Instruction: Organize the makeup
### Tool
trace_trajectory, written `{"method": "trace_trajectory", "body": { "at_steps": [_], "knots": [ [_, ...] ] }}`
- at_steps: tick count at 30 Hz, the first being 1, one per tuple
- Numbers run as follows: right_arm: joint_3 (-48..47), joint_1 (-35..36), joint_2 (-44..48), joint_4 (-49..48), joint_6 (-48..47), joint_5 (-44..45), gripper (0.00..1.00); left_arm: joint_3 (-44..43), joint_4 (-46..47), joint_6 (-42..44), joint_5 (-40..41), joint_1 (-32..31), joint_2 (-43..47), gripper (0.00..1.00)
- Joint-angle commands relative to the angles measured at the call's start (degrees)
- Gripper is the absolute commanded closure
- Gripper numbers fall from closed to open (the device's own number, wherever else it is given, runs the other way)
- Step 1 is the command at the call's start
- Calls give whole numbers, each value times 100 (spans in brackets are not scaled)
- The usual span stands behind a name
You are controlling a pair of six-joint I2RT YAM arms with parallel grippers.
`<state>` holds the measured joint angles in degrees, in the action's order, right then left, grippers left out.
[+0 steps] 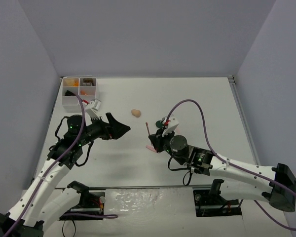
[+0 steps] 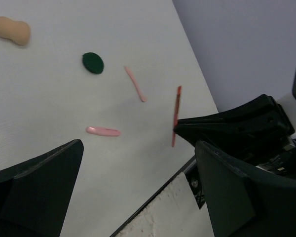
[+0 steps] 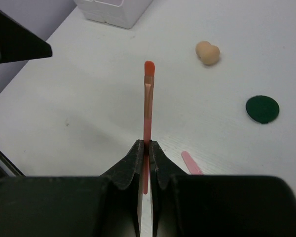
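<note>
My right gripper (image 3: 148, 148) is shut on a thin red-and-pink stick (image 3: 148, 98) with a copper band, held above the table's middle (image 1: 147, 129). In the top view the right gripper (image 1: 153, 140) is just right of my left gripper (image 1: 119, 130), which is open and empty. A beige sponge (image 1: 135, 113), a dark-green round compact (image 1: 160, 124) and a pink stick (image 1: 150, 147) lie on the table near them. The left wrist view shows the sponge (image 2: 10, 29), the compact (image 2: 92, 62), two pink sticks (image 2: 103, 131) (image 2: 135, 84) and the held stick (image 2: 176, 114).
A white four-compartment box (image 1: 80, 90) with orange and dark items stands at the far left corner; it also shows in the right wrist view (image 3: 113, 10). Grey walls enclose the table on three sides. In the top view the table's near edge (image 2: 153, 197) lies below the left gripper.
</note>
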<state>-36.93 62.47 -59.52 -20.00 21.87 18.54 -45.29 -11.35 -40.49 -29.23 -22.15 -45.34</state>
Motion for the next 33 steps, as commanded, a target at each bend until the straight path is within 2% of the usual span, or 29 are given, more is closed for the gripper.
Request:
{"method": "trace_trajectory", "body": {
  "at_steps": [1, 7, 16, 20, 26, 30, 32, 33],
  "knots": [
    [-255, 148, -273, -1518, -633, -148, 100, -571, 724, -176, 668, -755, -232, 9],
    [-340, 228, -402, -1842, -677, -355, 100, -602, 884, -147, 1438, -1503, -580, 20],
    [-207, 246, -303, -2066, -621, -446, 100, -577, 1414, -116, 2023, -1985, -985, 42],
    [-156, 239, -290, -2085, -605, -419, 100, -574, 1621, -141, 2067, -2037, -1068, 60],
    [-52, 239, -279, -2183, -588, -369, 100, -551, 1794, -196, 2115, -2074, -1134, 78],
    [-39, 239, -324, -2196, -599, -271, 100, -496, 1845, -196, 2095, -2101, -1197, 99],
    [-35, 239, -359, -2201, -588, -210, 99, -428, 1865, -179, 2126, -2109, -1215, 100],
    [-43, 238, -368, -2200, -588, -200, 95, -426, 1864, -175, 2152, -2109, -1225, 100]
  ]
}}
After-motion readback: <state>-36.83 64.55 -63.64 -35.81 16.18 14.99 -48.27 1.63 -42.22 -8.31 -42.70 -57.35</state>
